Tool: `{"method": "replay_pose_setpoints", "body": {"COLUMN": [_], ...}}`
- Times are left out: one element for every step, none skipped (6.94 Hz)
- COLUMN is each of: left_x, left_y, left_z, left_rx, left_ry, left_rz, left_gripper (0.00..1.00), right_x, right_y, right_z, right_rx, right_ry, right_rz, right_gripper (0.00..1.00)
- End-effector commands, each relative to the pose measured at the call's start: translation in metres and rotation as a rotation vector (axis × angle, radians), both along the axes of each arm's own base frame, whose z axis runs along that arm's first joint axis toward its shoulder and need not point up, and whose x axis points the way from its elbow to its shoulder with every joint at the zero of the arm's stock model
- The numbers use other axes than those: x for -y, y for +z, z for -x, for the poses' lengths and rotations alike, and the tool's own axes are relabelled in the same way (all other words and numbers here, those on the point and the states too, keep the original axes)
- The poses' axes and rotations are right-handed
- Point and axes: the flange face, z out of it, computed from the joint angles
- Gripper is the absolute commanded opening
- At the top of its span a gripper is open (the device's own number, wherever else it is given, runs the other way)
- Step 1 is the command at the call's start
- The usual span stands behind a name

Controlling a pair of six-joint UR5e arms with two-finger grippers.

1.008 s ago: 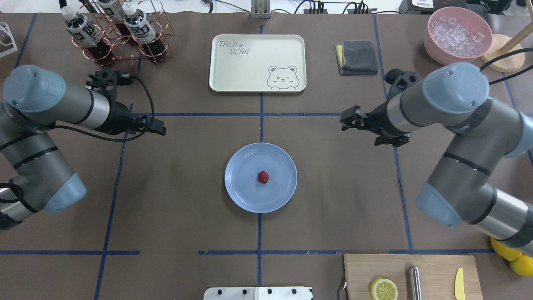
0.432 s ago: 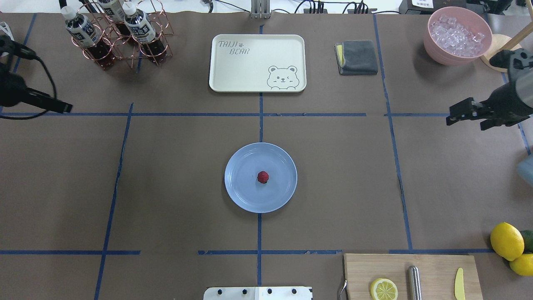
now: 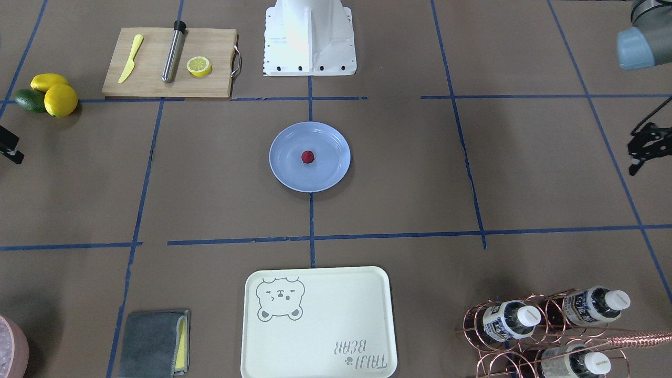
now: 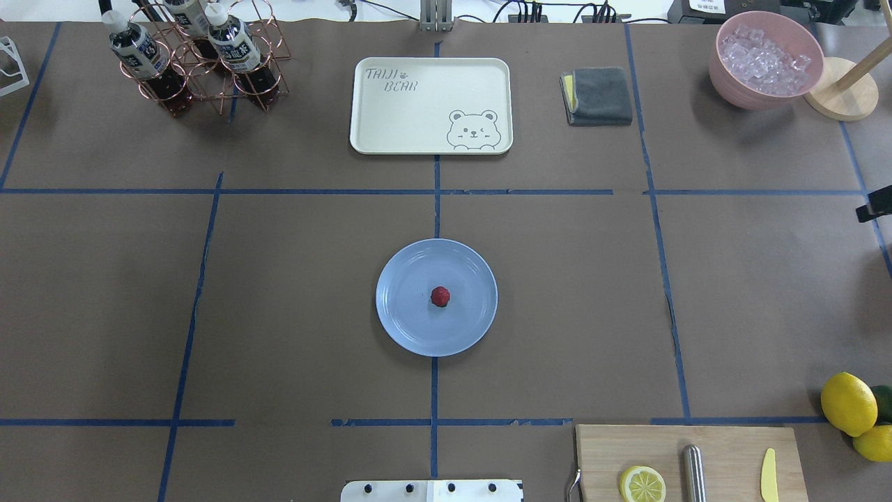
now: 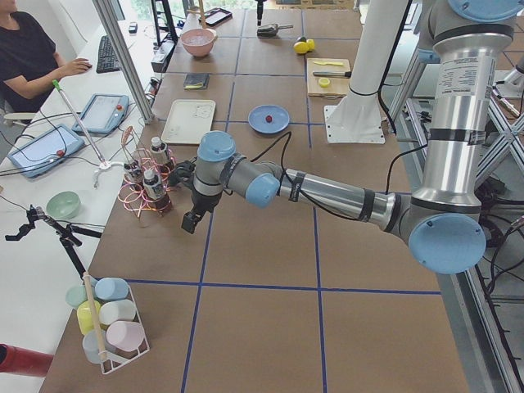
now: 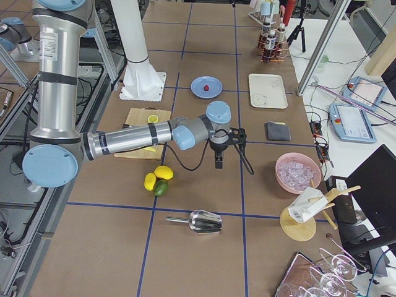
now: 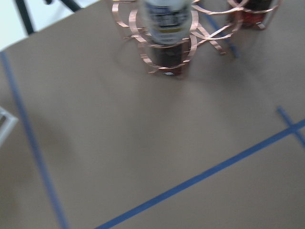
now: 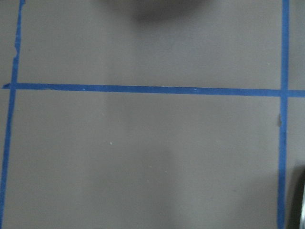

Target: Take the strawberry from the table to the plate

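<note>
Sitting centred on plate (image 4: pixel 401 317), strawberry (image 4: pixel 440 297) lies well apart from my left gripper (image 5: pixel 190 224) and right gripper (image 6: pixel 218 163); their opening: both open.

One strawberry (image 4: pixel 440 296), one plate (image 4: pixel 411 328), three bottles (image 3: pixel 505 320).

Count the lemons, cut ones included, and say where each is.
3. One whole lemon and a second whole lemon lie together on the table beside the avocado. A lemon half sits on the cutting board, beside the metal rod. None looks hidden.
</note>
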Motion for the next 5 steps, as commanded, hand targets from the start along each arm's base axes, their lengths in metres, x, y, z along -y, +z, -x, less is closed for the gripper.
{"method": "replay_pose_setpoints", "body": {"left_x": [-0.037, -0.040, -0.044, -0.051, -0.052], "left_y": [0.045, 0.056, 0.065, 0.077, 0.084], "left_z": [0.042, 0.043, 0.043, 0.043, 0.042], "left_rx": [-0.056, -0.048, -0.049, -0.057, -0.060], "left_ry": [0.058, 0.081, 0.082, 0.075, 0.075], "left_rz": [0.128, 0.128, 0.147, 0.181, 0.197], "left_gripper": [1.00, 1.00, 1.00, 1.00, 1.00], "right_x": [-0.001, 0.003, 0.003, 0.001, -0.003], "right_y": [0.039, 0.037, 0.024, 0.024, 0.028], "right_z": [-0.051, -0.059, -0.062, -0.070, -0.077], "right_rx": [-0.038, -0.040, -0.039, -0.043, -0.046], "right_ry": [-0.107, -0.124, -0.119, -0.109, -0.123], "right_rz": [-0.023, -0.027, -0.043, -0.036, -0.056], "right_gripper": [1.00, 1.00, 1.00, 1.00, 1.00]}}
